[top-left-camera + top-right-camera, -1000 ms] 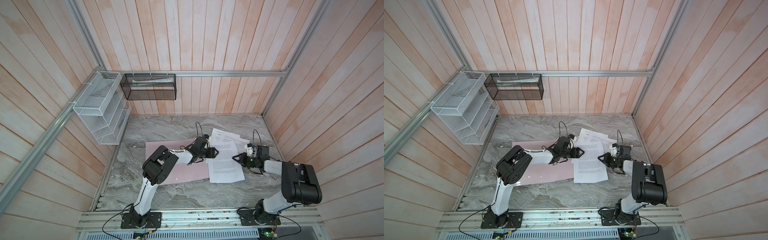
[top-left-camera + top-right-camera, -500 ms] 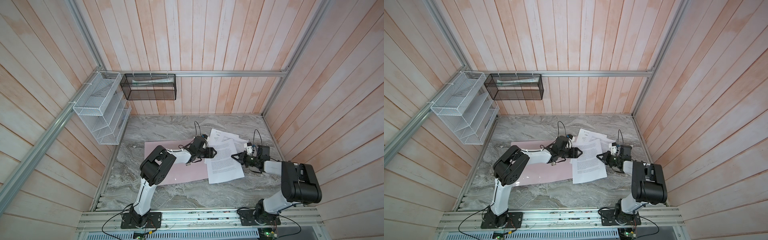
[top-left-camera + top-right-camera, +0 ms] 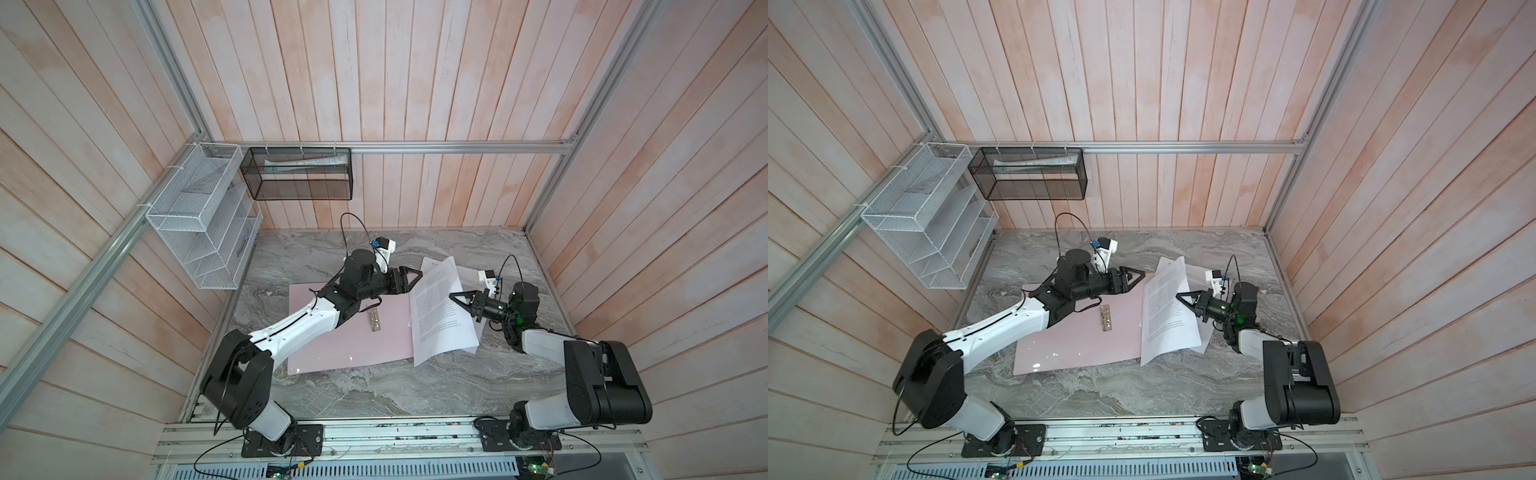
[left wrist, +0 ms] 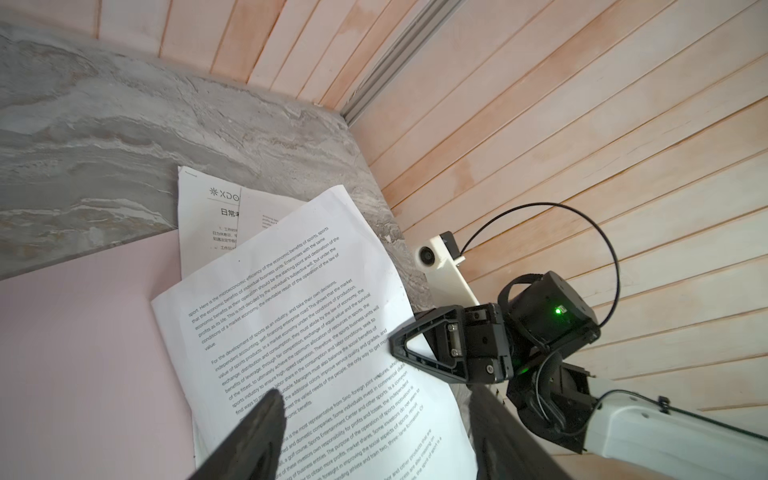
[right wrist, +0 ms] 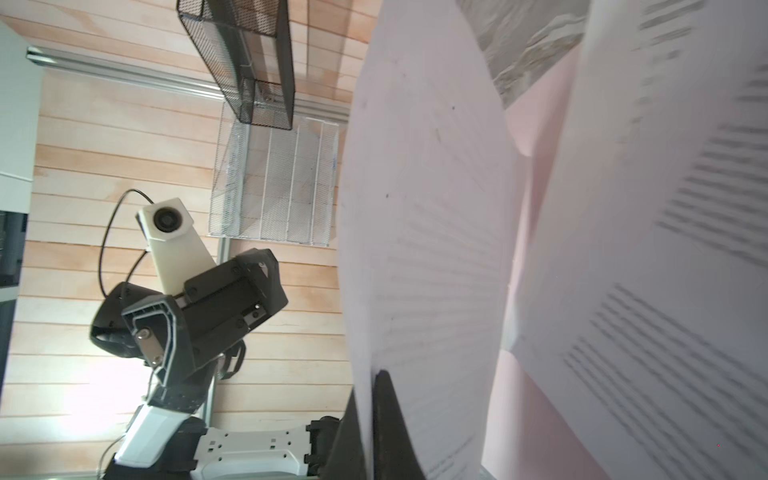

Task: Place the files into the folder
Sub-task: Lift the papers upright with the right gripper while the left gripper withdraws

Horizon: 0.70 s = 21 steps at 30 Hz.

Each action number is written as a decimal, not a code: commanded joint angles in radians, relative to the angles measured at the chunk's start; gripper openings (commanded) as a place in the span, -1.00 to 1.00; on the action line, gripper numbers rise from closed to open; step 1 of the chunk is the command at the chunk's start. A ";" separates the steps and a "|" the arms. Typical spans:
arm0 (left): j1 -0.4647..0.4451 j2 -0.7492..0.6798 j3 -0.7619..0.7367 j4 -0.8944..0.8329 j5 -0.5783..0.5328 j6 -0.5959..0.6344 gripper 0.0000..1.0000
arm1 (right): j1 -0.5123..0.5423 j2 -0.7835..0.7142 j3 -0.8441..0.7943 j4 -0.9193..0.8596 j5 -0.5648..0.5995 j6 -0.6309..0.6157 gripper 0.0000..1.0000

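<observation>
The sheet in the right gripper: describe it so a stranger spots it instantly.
On the marble table, find the pink folder's right edge. Of the sheets overlapping there, it's the top sheet, pinched by the right gripper and curled up; the others lie beneath.

— What is borne by the grey marbled tabletop [image 3: 374,390]?
— A pale pink folder [image 3: 353,345] is laid open and flat upon it, left of centre; white printed files [image 3: 440,332] are spread just to its right; some are rested on the marble, while the folder's right edge is overlapped by others.
</observation>
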 commanded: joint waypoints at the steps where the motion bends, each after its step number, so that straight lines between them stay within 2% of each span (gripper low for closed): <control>1: 0.013 -0.108 -0.105 -0.025 -0.050 -0.033 0.45 | 0.091 0.004 0.089 0.202 0.075 0.172 -1.00; 3: 0.017 -0.207 -0.173 -0.056 -0.094 -0.029 0.46 | 0.154 0.035 0.148 0.250 0.116 0.226 -1.00; 6: 0.043 -0.376 -0.284 -0.125 -0.176 -0.016 0.48 | 0.243 0.093 0.257 0.254 0.161 0.209 -1.00; 13: 0.273 -0.712 -0.460 -0.371 -0.275 0.002 0.54 | 0.388 0.326 0.474 0.299 0.204 0.215 -1.00; 15: 0.347 -0.744 -0.456 -0.443 -0.318 0.038 0.58 | 0.408 0.404 0.524 0.324 0.206 0.220 -1.00; 17: 0.426 -0.746 -0.456 -0.468 -0.349 0.080 0.72 | 0.422 0.484 0.563 0.343 0.217 0.219 -1.00; 21: 0.547 -0.688 -0.457 -0.472 -0.346 0.123 0.85 | 0.432 0.613 0.614 0.376 0.241 0.214 -1.00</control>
